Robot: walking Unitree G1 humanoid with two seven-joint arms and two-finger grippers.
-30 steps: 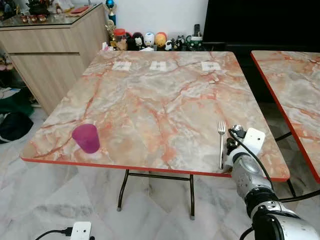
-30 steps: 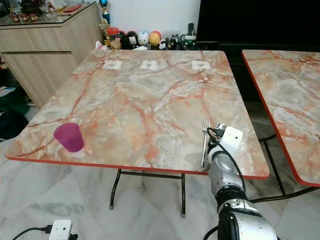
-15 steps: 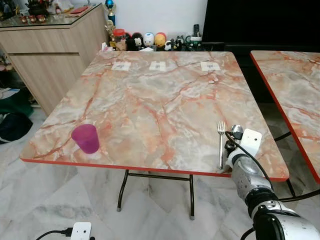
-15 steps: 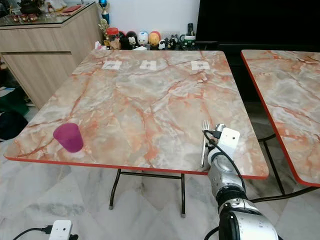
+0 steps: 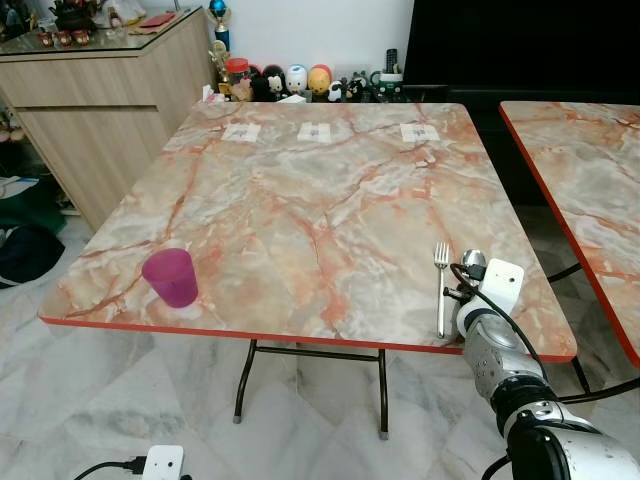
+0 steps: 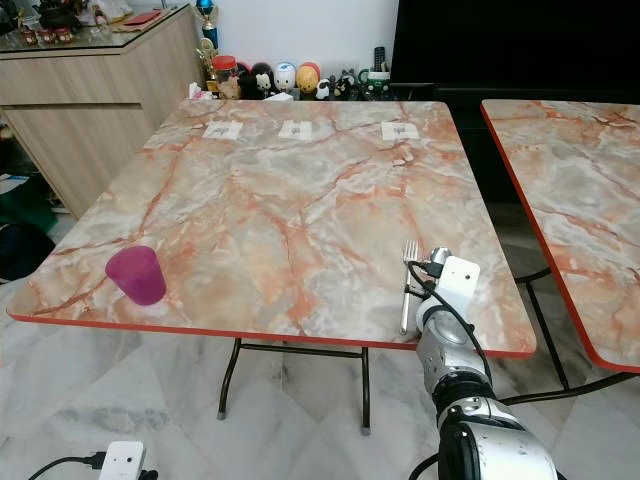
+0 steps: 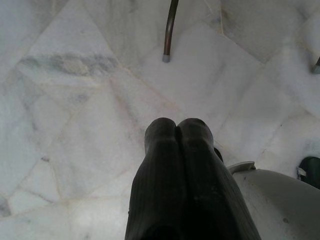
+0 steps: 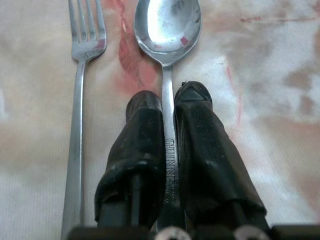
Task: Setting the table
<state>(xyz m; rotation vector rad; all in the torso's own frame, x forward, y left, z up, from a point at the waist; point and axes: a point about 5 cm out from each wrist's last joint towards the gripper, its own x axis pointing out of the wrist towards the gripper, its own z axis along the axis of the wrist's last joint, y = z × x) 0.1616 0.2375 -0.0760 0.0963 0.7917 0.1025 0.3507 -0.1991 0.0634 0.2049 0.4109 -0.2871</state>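
Note:
A silver fork lies on the marble table near its front right corner, tines pointing away from me. Right beside it a silver spoon rests bowl-up; my right gripper is shut on the spoon's handle, low over the tabletop. From the head views the spoon's bowl peeks out ahead of the right wrist. A purple cup stands upright near the front left corner. My left gripper is shut and hangs over the floor.
Three white paper squares lie along the table's far edge. Figurines and toys line the wall behind. A wooden sideboard stands at left, a second marble table at right. The white camera housing on my left wrist is above the floor.
The right wrist has dipped slightly toward the spoon. The fork and cup have not moved.

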